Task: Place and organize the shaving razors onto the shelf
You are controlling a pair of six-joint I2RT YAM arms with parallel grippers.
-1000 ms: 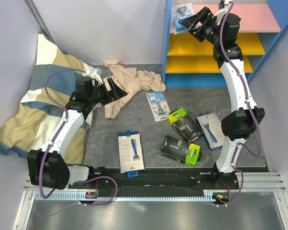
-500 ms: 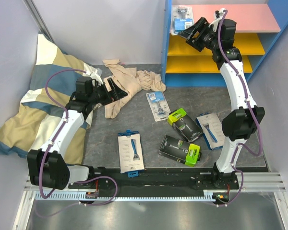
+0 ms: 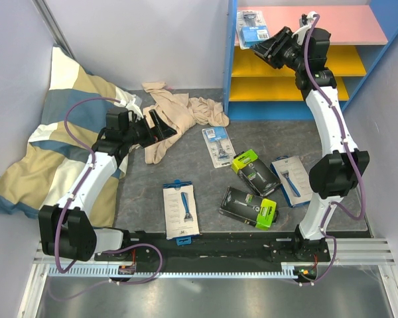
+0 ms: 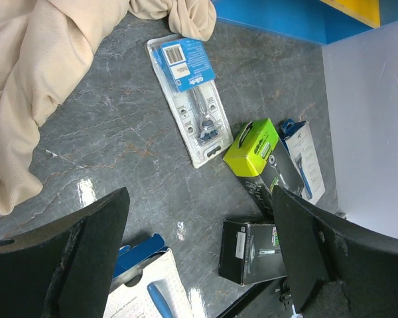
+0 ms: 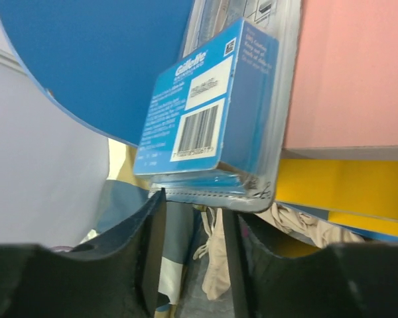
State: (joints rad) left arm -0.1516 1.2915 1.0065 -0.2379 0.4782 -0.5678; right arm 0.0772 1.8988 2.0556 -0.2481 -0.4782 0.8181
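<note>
One clear blister razor pack (image 3: 250, 26) (image 5: 212, 112) lies at the left end of the shelf's pink top board (image 3: 345, 23) (image 5: 358, 73), its end overhanging the front edge. My right gripper (image 3: 268, 46) (image 5: 194, 209) sits just below that overhang, jaws narrowed but apart, nothing between them. On the table lie another blister pack (image 3: 217, 145) (image 4: 194, 99), two black boxes with lime ends (image 3: 252, 169) (image 3: 249, 207), and two white-blue boxes (image 3: 180, 210) (image 3: 292, 180). My left gripper (image 3: 160, 124) (image 4: 199, 199) hangs wide open and empty above the table's left side.
A beige cloth (image 3: 179, 116) (image 4: 40, 79) is crumpled at the back of the table beside my left gripper. A striped pillow (image 3: 53, 139) leans at the left wall. Two yellow boards (image 3: 285, 63) sit under the pink one, framed in blue (image 5: 99, 53).
My right gripper has drawn back a little from the blister pack on the top board, and its jaws have narrowed. The left arm has not moved.
</note>
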